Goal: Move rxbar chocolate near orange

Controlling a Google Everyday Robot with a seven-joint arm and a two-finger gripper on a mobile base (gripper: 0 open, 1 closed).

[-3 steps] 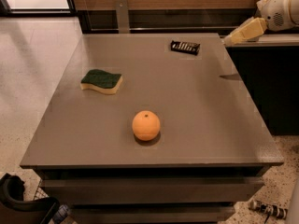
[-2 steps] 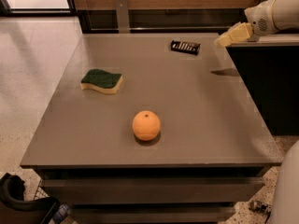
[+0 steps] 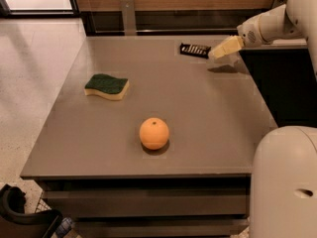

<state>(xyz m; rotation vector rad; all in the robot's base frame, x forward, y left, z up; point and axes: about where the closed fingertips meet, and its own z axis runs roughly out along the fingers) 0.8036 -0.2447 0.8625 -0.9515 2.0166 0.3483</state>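
The rxbar chocolate (image 3: 194,50), a flat black wrapper with white lettering, lies near the far edge of the grey table (image 3: 208,118). The orange (image 3: 154,133) sits toward the table's front, well apart from the bar. My gripper (image 3: 221,49), with pale yellowish fingers, hangs above the table just right of the bar, close to its right end and not holding it.
A green-and-yellow sponge (image 3: 106,86) lies on the table's left part. My white arm (image 3: 270,25) reaches in from the upper right. A white robot body part (image 3: 285,182) fills the lower right corner. A dark counter (image 3: 282,83) stands right of the table.
My gripper has moved left and down from beyond the table's right edge to beside the bar. The bar, orange and sponge have not moved.
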